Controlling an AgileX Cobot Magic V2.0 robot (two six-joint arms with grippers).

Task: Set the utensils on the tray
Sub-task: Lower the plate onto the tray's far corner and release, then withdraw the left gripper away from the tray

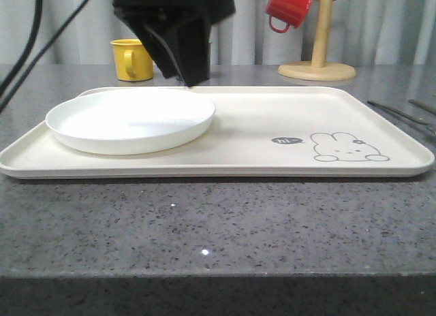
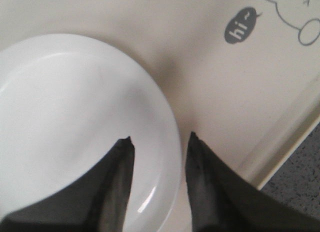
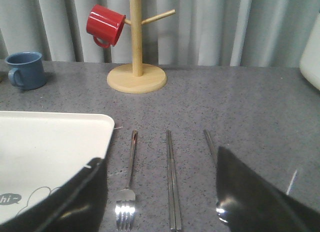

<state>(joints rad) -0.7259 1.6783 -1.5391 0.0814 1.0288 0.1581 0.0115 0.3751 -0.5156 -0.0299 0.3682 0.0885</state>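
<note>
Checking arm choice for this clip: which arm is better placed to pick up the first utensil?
The right. Its gripper hangs open over the fork, chopsticks and spoon lying on the counter beside the tray. The left gripper is over the white plate.

My left gripper is hanging low with its fingers spread apart and nothing between them; in the front view it is pointing downward. My right gripper is also holding its fingers wide apart, gripping nothing, tilting forward and down.
</note>
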